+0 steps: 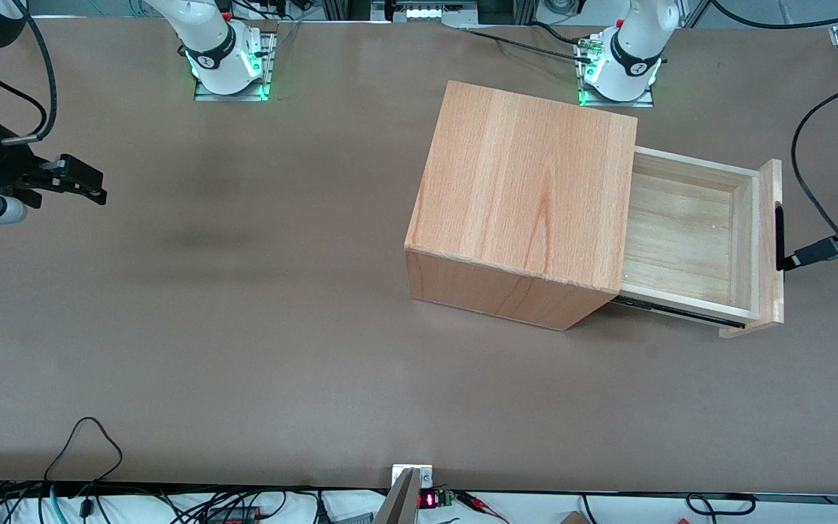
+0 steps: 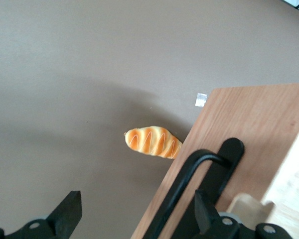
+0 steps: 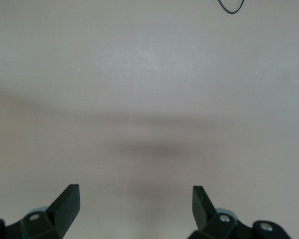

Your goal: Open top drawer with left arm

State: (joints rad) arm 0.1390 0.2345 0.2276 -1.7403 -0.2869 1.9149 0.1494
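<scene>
The light is bright and even, and it seems to come from above. The brown table has a pale shine in the middle and soft, faint dark patches. The wooden box drops a thin shadow on the table beside it, on the side nearer the front camera. Small green lights glow at the arm bases. In the left wrist view the open gripper looks dark and a little soft, while the bread roll looks sharp, with a wide soft shadow around it. The drawer front stays clear. The right wrist view looks pale and washed out.
</scene>
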